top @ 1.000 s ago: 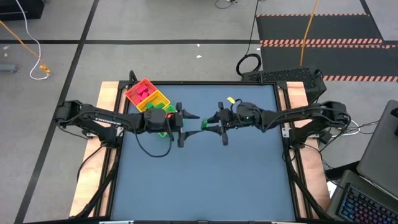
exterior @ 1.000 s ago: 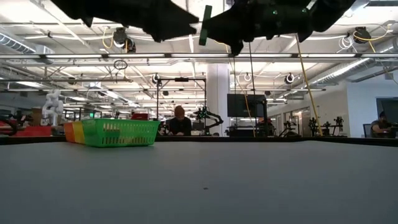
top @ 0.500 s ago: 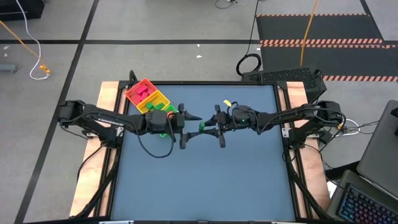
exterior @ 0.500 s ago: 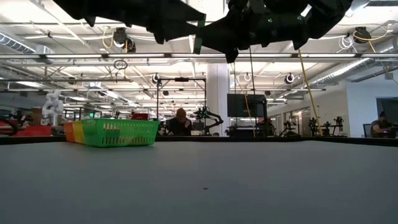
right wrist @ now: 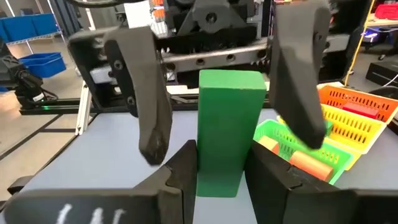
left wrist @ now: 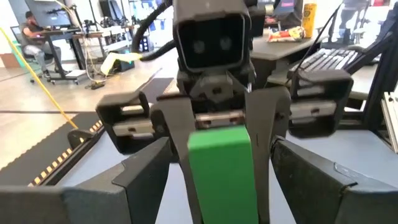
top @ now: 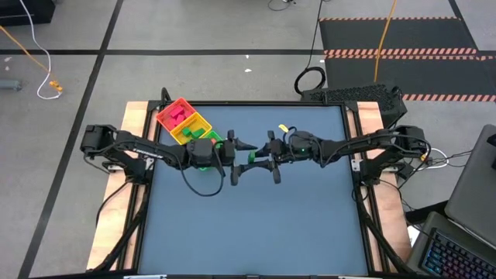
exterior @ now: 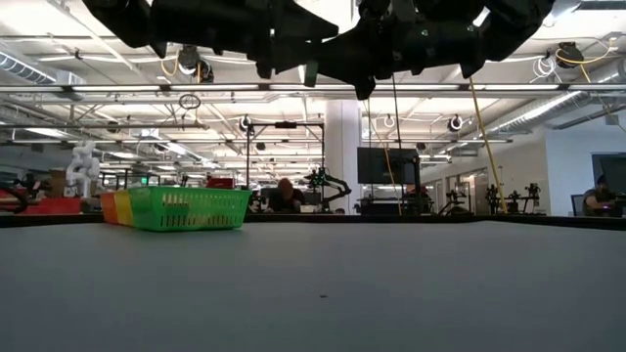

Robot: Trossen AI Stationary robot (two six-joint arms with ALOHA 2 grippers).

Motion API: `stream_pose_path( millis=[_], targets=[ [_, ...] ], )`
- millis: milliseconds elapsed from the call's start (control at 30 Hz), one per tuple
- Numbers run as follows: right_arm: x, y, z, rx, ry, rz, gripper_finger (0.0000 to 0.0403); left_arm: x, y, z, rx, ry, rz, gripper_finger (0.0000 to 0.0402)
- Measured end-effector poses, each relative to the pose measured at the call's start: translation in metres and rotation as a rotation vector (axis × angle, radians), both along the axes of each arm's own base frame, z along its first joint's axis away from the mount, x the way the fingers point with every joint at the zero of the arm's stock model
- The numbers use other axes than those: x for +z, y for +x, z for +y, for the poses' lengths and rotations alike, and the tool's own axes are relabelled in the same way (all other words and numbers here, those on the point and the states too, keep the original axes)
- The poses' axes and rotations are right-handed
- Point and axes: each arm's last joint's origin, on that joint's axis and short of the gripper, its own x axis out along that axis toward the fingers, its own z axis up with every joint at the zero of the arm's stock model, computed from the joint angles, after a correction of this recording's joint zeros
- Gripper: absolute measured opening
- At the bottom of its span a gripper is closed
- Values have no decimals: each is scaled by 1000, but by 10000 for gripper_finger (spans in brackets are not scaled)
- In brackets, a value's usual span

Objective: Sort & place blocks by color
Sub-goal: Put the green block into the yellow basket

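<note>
A green brick block (top: 252, 157) hangs in the air over the middle of the table, held by my right gripper (top: 261, 158), which reaches in from the table's right. My left gripper (top: 240, 162) faces it from the left, open. Its two fingers (right wrist: 148, 106) stand on either side of the block with gaps showing. The left wrist view shows the block (left wrist: 222, 163) upright between the right gripper's fingers. The red-yellow-green tray (top: 184, 124) sits at the far left of the table with pink and green blocks inside. My right gripper pinches the green block by its sides between its two fingers. The fingers come level from the table's right and lie along the block's sides. The block is lifted clear of the table, and one long side faces toward my left gripper.
The tray (exterior: 176, 207) stands near the table's far left corner; its green compartment (right wrist: 292, 149) lies just behind my left arm. The blue table top (top: 256, 225) stretches toward the near edge. People sit at desks in the room beyond the table.
My right gripper carried the green block a little toward the table's left, then held still. My left gripper moved toward the table's right, and its open fingers now stand around the block.
</note>
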Motion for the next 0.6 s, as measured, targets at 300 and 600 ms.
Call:
stream_pose_path(
  millis=[300, 600],
  targets=[
    [0, 0, 0, 1, 0, 0, 100, 1, 0, 0, 0, 9, -8, 190],
    [-1, 0, -1, -30, -15, 4, 121, -1, 0, 4, 6, 12, 11, 105]
  ],
)
